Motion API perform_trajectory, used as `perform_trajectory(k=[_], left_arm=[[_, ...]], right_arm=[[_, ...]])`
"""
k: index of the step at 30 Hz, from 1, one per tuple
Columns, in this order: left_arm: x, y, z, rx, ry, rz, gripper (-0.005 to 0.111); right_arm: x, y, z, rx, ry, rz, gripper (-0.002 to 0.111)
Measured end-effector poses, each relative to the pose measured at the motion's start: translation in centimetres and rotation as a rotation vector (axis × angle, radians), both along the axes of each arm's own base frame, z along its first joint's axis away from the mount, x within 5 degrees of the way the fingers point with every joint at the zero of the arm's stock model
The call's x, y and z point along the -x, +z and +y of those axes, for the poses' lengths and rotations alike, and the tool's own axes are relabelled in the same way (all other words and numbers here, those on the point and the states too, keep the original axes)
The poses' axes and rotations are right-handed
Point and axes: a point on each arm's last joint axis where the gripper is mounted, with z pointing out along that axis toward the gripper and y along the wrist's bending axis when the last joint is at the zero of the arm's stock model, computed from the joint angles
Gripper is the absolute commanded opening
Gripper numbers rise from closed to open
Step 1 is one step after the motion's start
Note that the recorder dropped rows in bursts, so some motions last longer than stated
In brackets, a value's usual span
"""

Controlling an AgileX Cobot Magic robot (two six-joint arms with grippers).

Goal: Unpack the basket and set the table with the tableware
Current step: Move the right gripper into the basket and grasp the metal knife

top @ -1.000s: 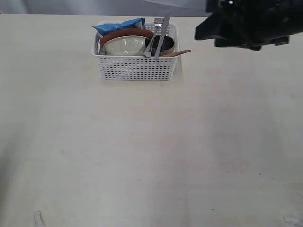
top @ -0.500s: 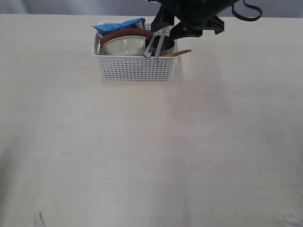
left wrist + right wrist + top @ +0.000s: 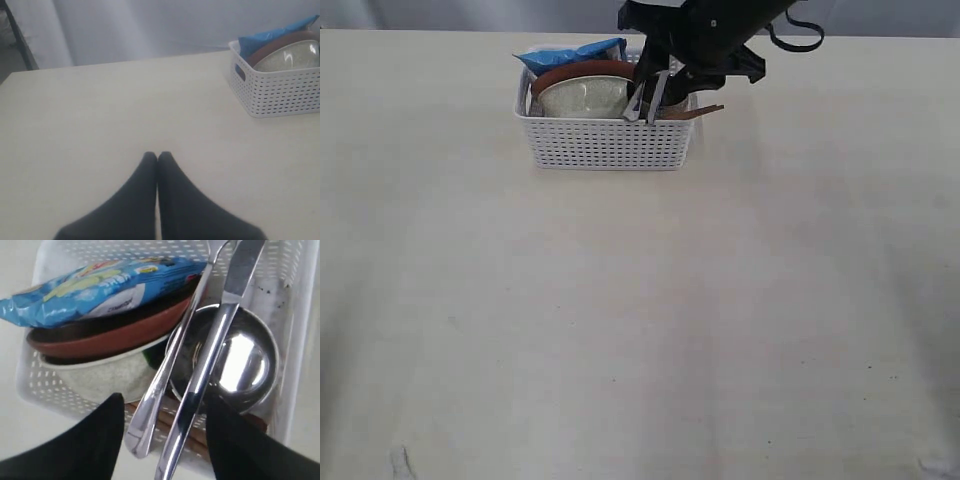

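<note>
Right gripper [image 3: 164,402] hovers open over the basket [image 3: 605,145], one finger either side of the knife [image 3: 220,325] and fork [image 3: 170,370], gripping nothing. Left gripper [image 3: 157,157] is closed and empty, tips touching, raised over bare table [image 3: 640,330], well apart from the basket.

Basket sits near the far edge of the table, roughly midway along it. Everything is packed inside: knife and fork lie together across the steel cup [image 3: 250,355], with the brown-red plate [image 3: 115,340], pale bowl [image 3: 100,375] and blue snack packet [image 3: 100,290] stacked alongside. Brown sticks [image 3: 167,425] lie under the cutlery; cannot tell spoon from chopsticks.

Likely risks:
- Knife and fork touch, so closing could catch both, or pinch one and flick the other out.
- Polished steel handles are thin, so a shallow or off-centre pinch may slip or swing on lifting.
- Cutlery lies across the cup, so an angled pull could tip the cup.
- Basket looks light and nothing braces it, so a snag could slide it toward the far edge.
- Fingers are close to the basket rim and could clip it on descent.
</note>
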Motion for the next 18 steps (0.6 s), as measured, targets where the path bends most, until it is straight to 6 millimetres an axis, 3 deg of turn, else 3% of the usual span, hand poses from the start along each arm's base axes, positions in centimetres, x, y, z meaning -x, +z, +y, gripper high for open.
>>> perform_trajectory(k=[18], left_arm=[[0.0, 0.0, 0.0, 0.000, 0.000, 0.000, 0.000]], right_arm=[[-1.9, -2.7, 0.1, 0.057, -0.026, -0.047, 0.049]])
